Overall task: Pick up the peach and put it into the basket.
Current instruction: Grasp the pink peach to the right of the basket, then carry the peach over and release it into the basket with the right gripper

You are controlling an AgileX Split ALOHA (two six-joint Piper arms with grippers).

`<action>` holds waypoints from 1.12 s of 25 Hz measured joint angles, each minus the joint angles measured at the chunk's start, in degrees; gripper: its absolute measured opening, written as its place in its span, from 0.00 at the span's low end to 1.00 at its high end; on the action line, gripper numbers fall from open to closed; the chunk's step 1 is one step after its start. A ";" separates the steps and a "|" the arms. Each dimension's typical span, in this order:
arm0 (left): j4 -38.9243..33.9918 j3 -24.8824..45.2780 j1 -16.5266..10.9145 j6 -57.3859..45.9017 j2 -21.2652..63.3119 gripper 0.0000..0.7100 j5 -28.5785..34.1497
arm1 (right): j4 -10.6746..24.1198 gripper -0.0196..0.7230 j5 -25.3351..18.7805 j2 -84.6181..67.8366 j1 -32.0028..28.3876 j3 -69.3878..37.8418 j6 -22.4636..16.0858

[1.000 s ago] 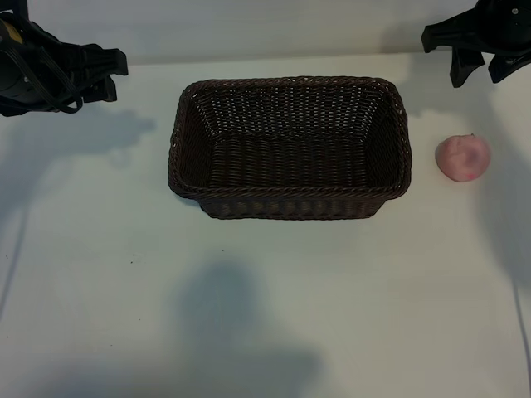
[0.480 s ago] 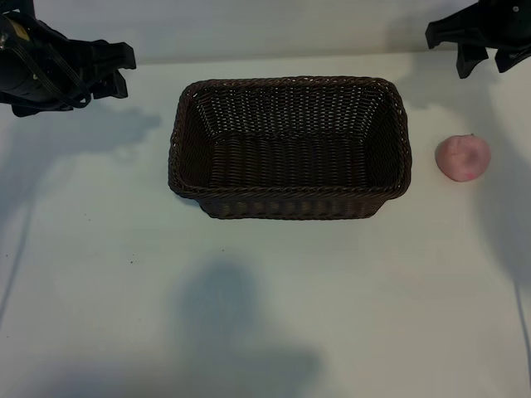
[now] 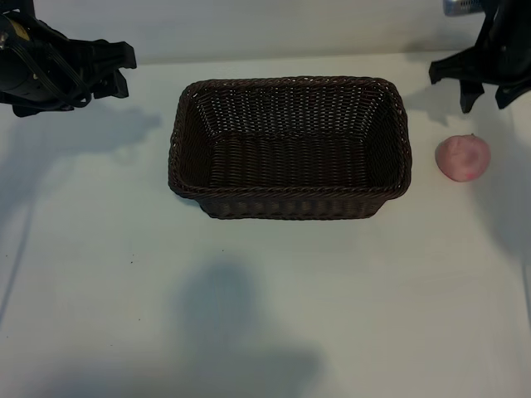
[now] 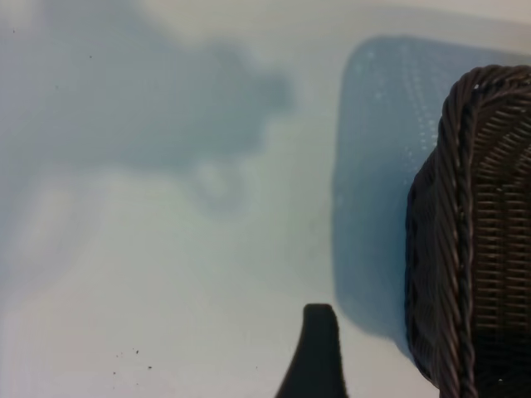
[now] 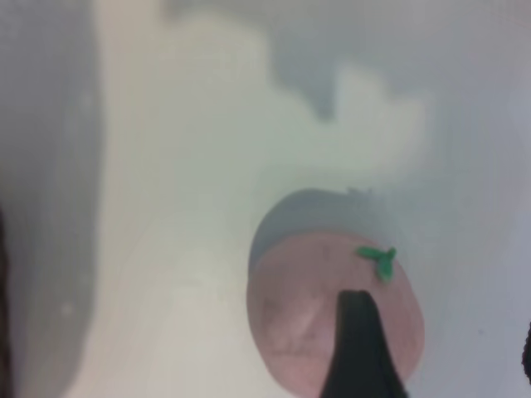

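The pink peach (image 3: 463, 157) lies on the white table, just right of the basket and apart from it. The dark brown wicker basket (image 3: 290, 81) sits empty in the middle. My right gripper (image 3: 485, 98) hangs open just behind the peach, above the table, holding nothing. In the right wrist view the peach (image 5: 303, 315) with its green stem lies under one dark fingertip (image 5: 358, 332). My left gripper (image 3: 124, 70) is open at the far left back corner, away from the basket. In its wrist view one fingertip (image 4: 319, 348) points over bare table beside the basket's end wall (image 4: 465, 207).
The white table (image 3: 265, 315) stretches wide in front of the basket, with only shadows on it. The table's back edge meets a pale wall behind both arms.
My right gripper has come down and forward from the back right corner towards the peach. The left arm shifted slightly early on, then held still. Peach and basket have not moved.
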State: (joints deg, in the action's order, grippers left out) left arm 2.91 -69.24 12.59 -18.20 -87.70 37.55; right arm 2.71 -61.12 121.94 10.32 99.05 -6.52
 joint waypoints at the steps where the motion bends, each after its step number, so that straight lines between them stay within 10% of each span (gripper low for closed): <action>1: 0.00 0.00 0.00 0.00 0.00 0.84 0.00 | -0.48 0.65 -0.05 0.92 -0.18 0.00 0.15; 11: 0.00 0.00 0.00 0.00 0.00 0.84 0.00 | -5.70 0.62 -0.39 7.72 -0.47 0.00 2.79; 18: 0.00 0.00 0.00 0.00 0.00 0.84 -0.39 | -3.12 0.12 -1.64 7.79 -0.47 0.00 1.53; 28: 0.00 0.00 0.00 -0.08 0.00 0.84 -0.34 | -2.71 0.09 -5.18 -3.61 -0.49 0.00 1.44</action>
State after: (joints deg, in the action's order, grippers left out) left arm 2.91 -69.24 12.59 -18.28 -87.70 37.21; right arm 0.00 -66.29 118.33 9.83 99.05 -5.09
